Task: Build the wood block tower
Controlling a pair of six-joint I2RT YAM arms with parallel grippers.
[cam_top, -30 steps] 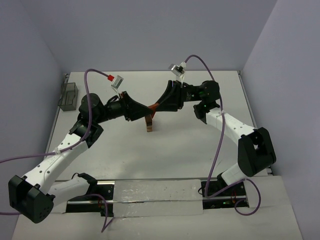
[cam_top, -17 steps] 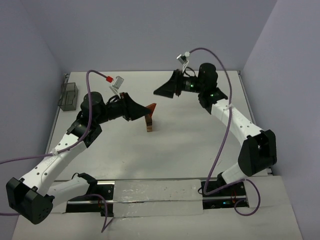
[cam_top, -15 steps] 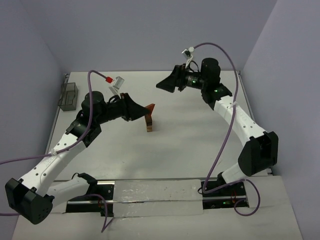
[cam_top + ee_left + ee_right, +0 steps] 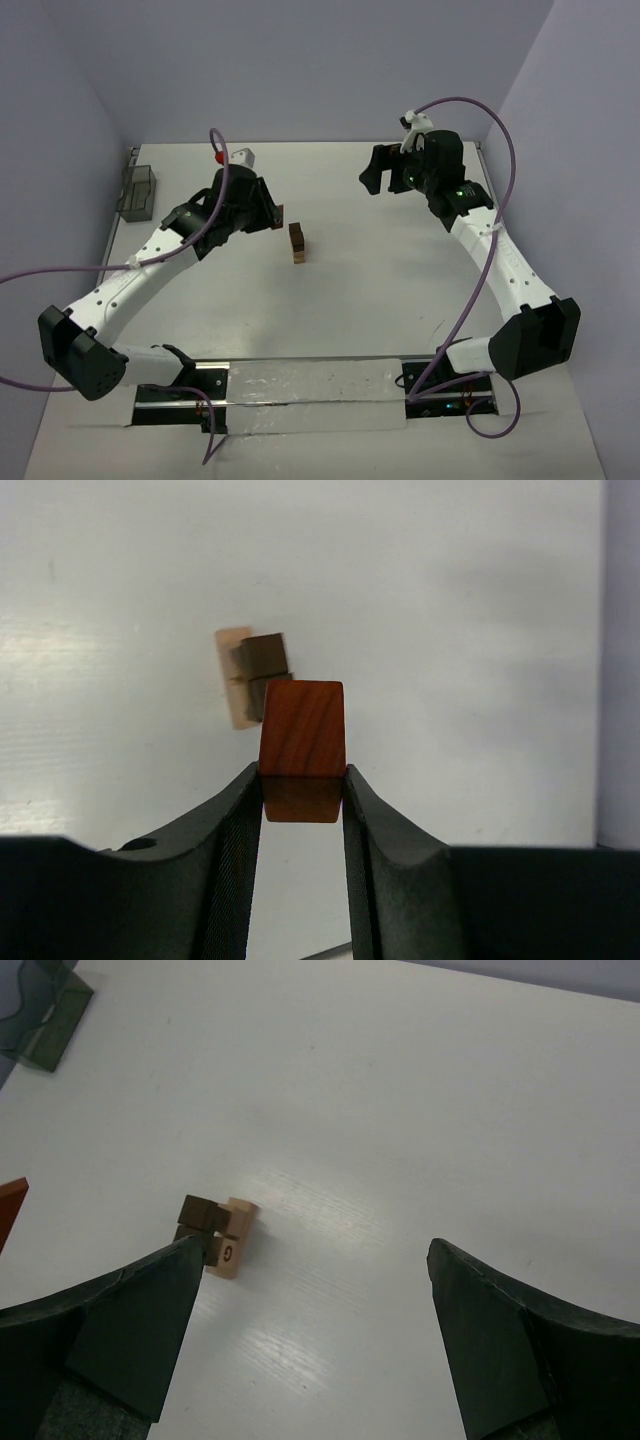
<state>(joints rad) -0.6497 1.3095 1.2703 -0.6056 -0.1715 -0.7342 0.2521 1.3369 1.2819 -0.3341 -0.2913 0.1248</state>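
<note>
The wood block tower (image 4: 297, 243) stands mid-table as a short narrow stack, dark brown blocks (image 4: 204, 1216) against light tan ones (image 4: 231, 1240). My left gripper (image 4: 274, 215) hovers just left of it, shut on a reddish-brown block (image 4: 302, 742). In the left wrist view the tower (image 4: 255, 675) lies beyond the held block, apart from it. My right gripper (image 4: 372, 178) hangs at the back right, well away from the tower, open and empty, its fingers (image 4: 140, 1305) spread wide in the right wrist view.
A greyish see-through box (image 4: 137, 192) sits at the table's far left edge, also in the corner of the right wrist view as the box (image 4: 45, 1010). Walls close in the table on three sides. A rail runs along the near edge (image 4: 300, 390).
The right gripper opened and drew back down and to the right, away from the tower. The left gripper swung back leftward with the reddish-brown block still in it.
</note>
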